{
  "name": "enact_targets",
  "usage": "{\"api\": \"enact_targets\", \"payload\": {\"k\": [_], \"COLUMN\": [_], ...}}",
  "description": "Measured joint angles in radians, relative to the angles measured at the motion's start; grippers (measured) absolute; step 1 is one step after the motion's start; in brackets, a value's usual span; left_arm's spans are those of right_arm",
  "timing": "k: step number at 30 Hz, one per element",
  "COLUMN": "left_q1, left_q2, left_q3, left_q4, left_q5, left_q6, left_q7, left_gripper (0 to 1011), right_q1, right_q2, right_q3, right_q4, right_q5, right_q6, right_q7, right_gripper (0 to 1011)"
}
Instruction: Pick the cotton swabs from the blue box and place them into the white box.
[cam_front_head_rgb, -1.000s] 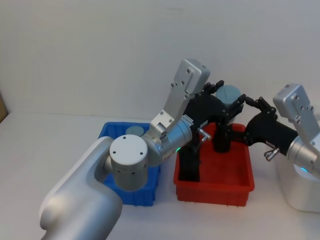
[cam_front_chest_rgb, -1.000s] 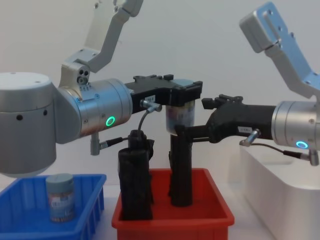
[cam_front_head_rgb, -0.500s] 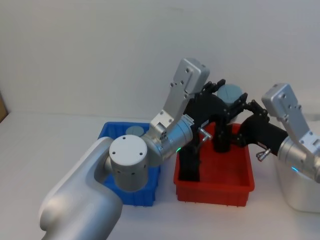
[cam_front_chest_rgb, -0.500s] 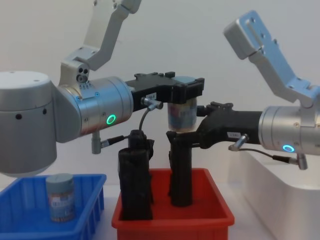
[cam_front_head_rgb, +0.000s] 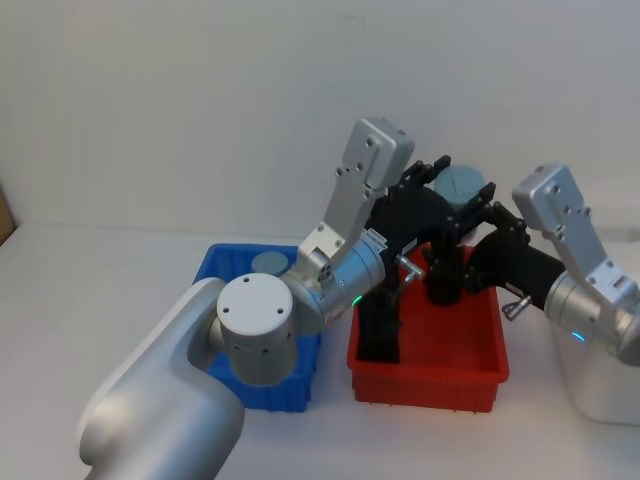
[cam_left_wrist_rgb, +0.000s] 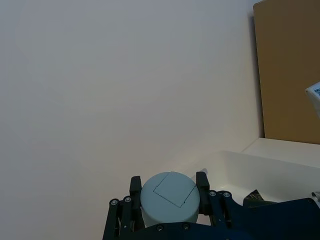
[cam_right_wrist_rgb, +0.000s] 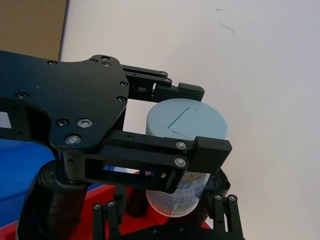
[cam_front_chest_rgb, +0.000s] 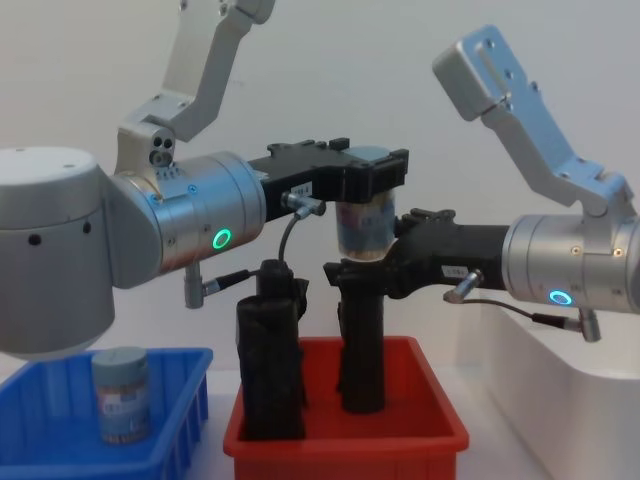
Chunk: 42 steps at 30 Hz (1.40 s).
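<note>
Two tall black rolls (cam_front_chest_rgb: 270, 350) stand upright in the red bin (cam_front_chest_rgb: 345, 430), directly under the held cotton swabs tub (cam_front_chest_rgb: 363, 222) and both grippers; downward path blocked there. Air above the white box (cam_front_chest_rgb: 560, 370), at the right, is crossed by the right arm.

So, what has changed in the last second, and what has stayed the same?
The right gripper moved in toward the robot's left, up to the lower part of the cotton swab tub held above the red bin; its fingers look open around it. The left gripper stayed shut on the tub's lid. The second tub stayed in the blue box.
</note>
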Motion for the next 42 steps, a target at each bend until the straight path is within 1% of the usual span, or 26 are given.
{"api": "enact_targets", "payload": {"k": [2, 8, 9, 10, 12, 28, 31, 32, 34, 35, 37, 38, 40, 42], "left_q1": [0.001, 0.002, 0.002, 0.002, 0.002, 0.003, 0.003, 0.003, 0.003, 0.003, 0.003, 0.003, 0.003, 0.003], "left_q2": [0.000, 0.000, 0.000, 0.000, 0.000, 0.000, 0.000, 0.000, 0.000, 0.000, 0.000, 0.000, 0.000, 0.000], "left_q3": [0.000, 0.000, 0.000, 0.000, 0.000, 0.000, 0.000, 0.000, 0.000, 0.000, 0.000, 0.000, 0.000, 0.000], "left_q4": [0.000, 0.000, 0.000, 0.000, 0.000, 0.000, 0.000, 0.000, 0.000, 0.000, 0.000, 0.000, 0.000, 0.000], "left_q5": [-0.001, -0.004, -0.004, -0.004, -0.005, -0.007, -0.007, -0.007, -0.007, -0.007, -0.007, -0.007, -0.007, -0.007], "left_q6": [-0.002, -0.008, -0.008, -0.008, -0.010, -0.014, -0.014, -0.015, -0.015, -0.015, -0.015, -0.015, -0.015, -0.015], "left_q7": [0.001, 0.003, 0.003, 0.003, 0.004, 0.005, 0.005, 0.005, 0.005, 0.005, 0.005, 0.005, 0.005, 0.005], "left_gripper": [670, 670, 670, 670, 670, 673, 765, 820, 849, 908, 940, 940, 1003, 1004], "right_q1": [0.001, 0.003, 0.003, 0.003, 0.003, 0.005, 0.005, 0.005, 0.005, 0.005, 0.005, 0.005, 0.005, 0.005], "right_q2": [-0.001, -0.003, -0.003, -0.004, -0.004, -0.006, -0.006, -0.006, -0.006, -0.006, -0.006, -0.006, -0.006, -0.005], "right_q3": [-0.001, -0.003, -0.003, -0.003, -0.004, -0.006, -0.006, -0.006, -0.006, -0.006, -0.006, -0.006, -0.006, -0.005], "right_q4": [0.001, 0.004, 0.004, 0.005, 0.005, 0.008, 0.008, 0.008, 0.008, 0.008, 0.008, 0.008, 0.008, 0.009], "right_q5": [0.001, 0.002, 0.002, 0.003, 0.003, 0.004, 0.004, 0.004, 0.004, 0.004, 0.004, 0.004, 0.004, 0.004], "right_q6": [0.001, 0.004, 0.004, 0.005, 0.005, 0.007, 0.008, 0.008, 0.008, 0.008, 0.008, 0.008, 0.008, 0.008], "right_q7": [-0.001, -0.004, -0.005, -0.005, -0.006, -0.007, -0.007, -0.007, -0.008, -0.008, -0.008, -0.008, -0.008, -0.010], "right_gripper": [918, 747, 747, 688, 626, 619, 619, 619, 619, 619, 619, 619, 619, 619]}}
